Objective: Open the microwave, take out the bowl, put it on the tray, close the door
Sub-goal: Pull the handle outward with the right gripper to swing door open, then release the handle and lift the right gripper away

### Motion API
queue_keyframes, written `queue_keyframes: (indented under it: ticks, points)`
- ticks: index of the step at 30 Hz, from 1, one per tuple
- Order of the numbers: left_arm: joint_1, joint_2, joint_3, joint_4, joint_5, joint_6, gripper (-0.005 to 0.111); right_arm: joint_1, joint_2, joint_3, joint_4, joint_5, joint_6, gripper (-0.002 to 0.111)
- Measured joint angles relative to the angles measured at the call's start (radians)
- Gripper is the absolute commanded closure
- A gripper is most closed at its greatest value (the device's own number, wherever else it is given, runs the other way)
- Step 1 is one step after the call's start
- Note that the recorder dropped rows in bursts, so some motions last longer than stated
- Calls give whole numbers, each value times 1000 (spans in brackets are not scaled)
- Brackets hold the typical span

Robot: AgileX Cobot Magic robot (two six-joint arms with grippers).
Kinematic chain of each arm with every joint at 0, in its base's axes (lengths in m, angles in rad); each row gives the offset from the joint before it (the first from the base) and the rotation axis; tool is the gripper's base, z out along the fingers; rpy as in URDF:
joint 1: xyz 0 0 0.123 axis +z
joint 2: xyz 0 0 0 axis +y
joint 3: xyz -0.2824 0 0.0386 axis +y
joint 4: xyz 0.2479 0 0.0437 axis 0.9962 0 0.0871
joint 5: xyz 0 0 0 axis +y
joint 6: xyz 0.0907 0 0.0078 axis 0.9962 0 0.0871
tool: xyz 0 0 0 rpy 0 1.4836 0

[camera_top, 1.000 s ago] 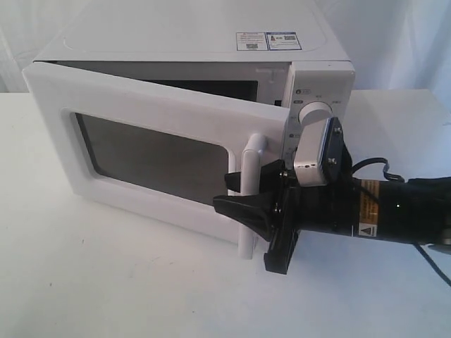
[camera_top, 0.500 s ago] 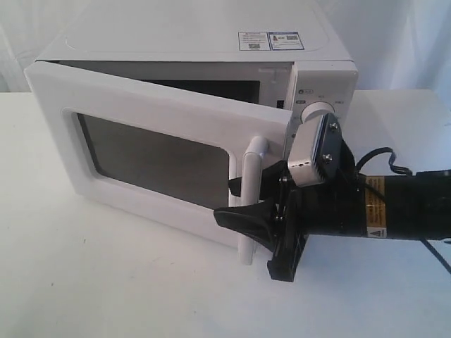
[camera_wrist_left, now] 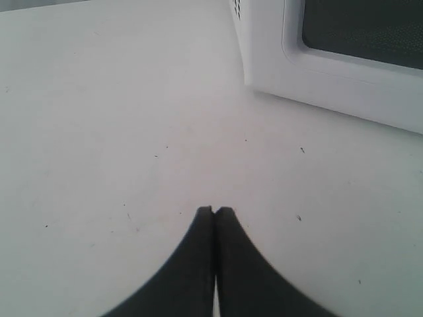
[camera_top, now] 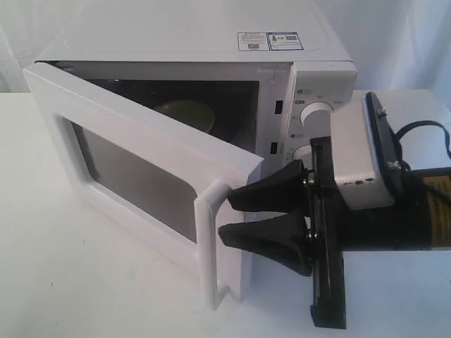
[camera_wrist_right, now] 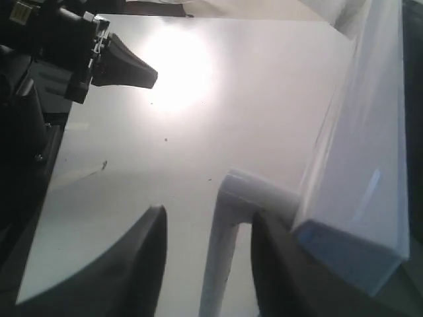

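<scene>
The white microwave [camera_top: 176, 39] stands at the back of the table with its door [camera_top: 141, 141] swung about halfway open. Inside the dark cavity the cream-beige bowl [camera_top: 187, 113] shows over the door's top edge. My right gripper [camera_top: 229, 217] is open at the door's free edge. In the right wrist view its jaws [camera_wrist_right: 208, 214] straddle the white bar handle [camera_wrist_right: 221, 251], one finger between bar and door, the other apart from the bar. My left gripper [camera_wrist_left: 214, 210] is shut and empty above bare table, near the microwave's corner [camera_wrist_left: 264, 59]. The tray is out of view.
White table [camera_top: 84, 282] all round the microwave. The right arm's black body and cable [camera_top: 423, 211] lie in front of the control panel with its two dials [camera_top: 317, 113]. A white backdrop hangs behind.
The door has swung much wider and my right gripper has come toward the camera with the handle between its jaws. The bowl inside has come into sight.
</scene>
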Motion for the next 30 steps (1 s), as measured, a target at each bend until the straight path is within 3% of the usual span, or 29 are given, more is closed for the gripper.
queue_keyframes:
  ticks: [11,17,23,28,30]
  points:
    - [0,0,0,0,0,0,107,0,-95,0,-13,243,128,69]
    - [0,0,0,0,0,0,107,0,-193,0,-13,517,283,70]
    - [0,0,0,0,0,0,107,0,-267,0,-11,720,369,90]
    - [0,0,0,0,0,0,107,0,-253,0,-9,712,366,108]
    - [0,0,0,0,0,0,107,0,-239,0,-9,709,350,108]
